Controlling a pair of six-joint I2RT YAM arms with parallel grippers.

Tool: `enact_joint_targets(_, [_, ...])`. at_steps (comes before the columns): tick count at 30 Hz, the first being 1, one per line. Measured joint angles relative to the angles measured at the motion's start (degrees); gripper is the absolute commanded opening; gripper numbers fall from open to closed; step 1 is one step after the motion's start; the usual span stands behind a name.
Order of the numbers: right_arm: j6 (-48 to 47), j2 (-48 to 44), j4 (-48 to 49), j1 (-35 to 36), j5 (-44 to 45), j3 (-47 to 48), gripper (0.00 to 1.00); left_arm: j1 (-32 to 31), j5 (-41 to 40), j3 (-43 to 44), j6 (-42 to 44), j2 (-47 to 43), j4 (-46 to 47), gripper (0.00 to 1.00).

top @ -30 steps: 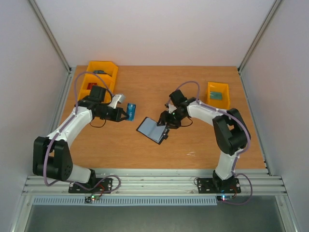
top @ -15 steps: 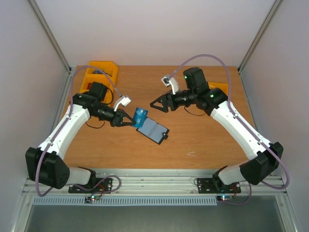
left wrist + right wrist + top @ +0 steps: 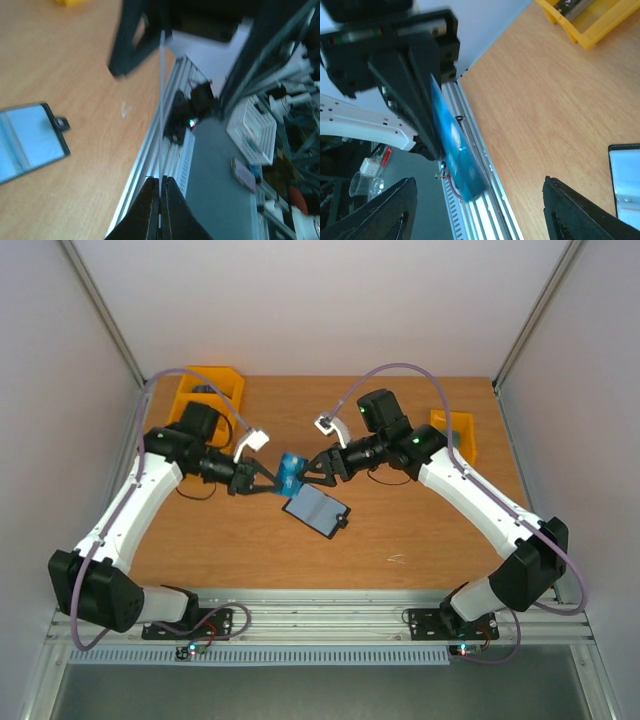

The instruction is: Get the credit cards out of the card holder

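Note:
A blue credit card [image 3: 290, 471] hangs above the table, pinched in my shut left gripper [image 3: 272, 478]. In the left wrist view the credit card [image 3: 161, 100] shows edge-on as a thin line rising from that gripper [image 3: 160, 187]. My right gripper [image 3: 304, 473] faces it from the right, open. In the right wrist view the credit card [image 3: 454, 147] stands just ahead of the right gripper [image 3: 480, 212], between the lines of its wide-apart fingers [image 3: 387, 215], touching neither. The card holder [image 3: 317, 510] lies open on the table below, blue-grey panels up, also visible as the card holder [image 3: 27, 142].
A yellow bin [image 3: 207, 390] stands at the back left and a second yellow bin [image 3: 455, 430] at the right, partly behind the right arm. The metal rail [image 3: 320, 618] runs along the table's near edge.
The left gripper carried the card up and toward the centre. The right arm left the card holder, swung round to face the card, and its jaws spread wider.

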Motion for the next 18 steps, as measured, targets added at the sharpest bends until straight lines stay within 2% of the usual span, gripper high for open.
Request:
enact_joint_targets(3, [4.2,-1.8,5.4,0.0,-0.5,-2.3,0.7,2.0,-0.2,5.2,-9.7,0.2,5.2,0.0])
enact_joint_targets(7, [12.7,-4.2,17.2,0.0,0.7,-4.5,0.7,3.3,-0.5,14.5,-24.4,0.4,13.5,0.0])
enact_joint_targets(10, [20.9,-5.9,28.5,0.0,2.3,-6.1,0.65,2.3,-0.5,17.8,-32.7,0.4,18.2,0.0])
enact_joint_targets(12, [24.9,-6.1,34.0,0.0,3.1,-6.5,0.54,1.5,-0.5,17.9,-36.5,0.4,19.6,0.0])
enact_joint_targets(15, [30.3,-5.8,41.0,0.1,4.4,-6.6,0.29,0.9,-0.4,17.0,-41.0,0.4,21.3,0.0])
enact_joint_targets(18, [32.8,-5.7,43.1,0.2,4.9,-6.4,0.08,0.9,-0.2,16.1,-43.9,0.4,22.6,0.0])
